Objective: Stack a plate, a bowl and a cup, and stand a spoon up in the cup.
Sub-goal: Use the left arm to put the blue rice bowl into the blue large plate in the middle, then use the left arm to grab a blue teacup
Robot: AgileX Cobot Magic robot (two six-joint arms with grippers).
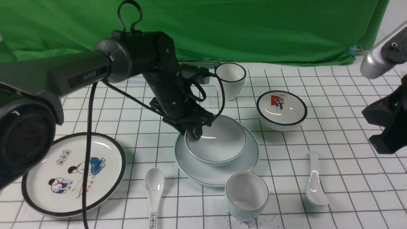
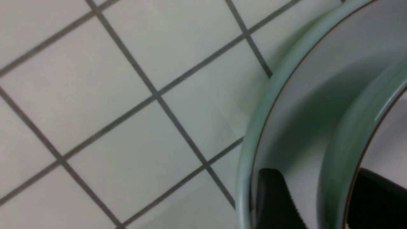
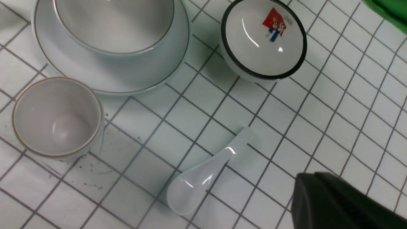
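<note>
Front view: bowl (image 1: 222,140) sits on plate (image 1: 216,173). Left gripper (image 1: 194,133) straddles its rim, jaws parted, holding nothing. Right gripper (image 3: 318,197) is closed, empty. Step 2 looks finished; next, lift cup (image 1: 247,194) into bowl, then spoon (image 1: 314,181).

bowl (image 3: 114,25) on plate (image 3: 105,79) — cup (image 3: 57,117) just beside

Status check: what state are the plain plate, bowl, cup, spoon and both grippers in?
Plate: on table, under bowl.
Bowl: upright on plate, empty.
Cup: upright, empty, on table.
Spoon: lying on table.
Left gripper: open, astride bowl rim.
Right gripper: shut, empty.
</note>
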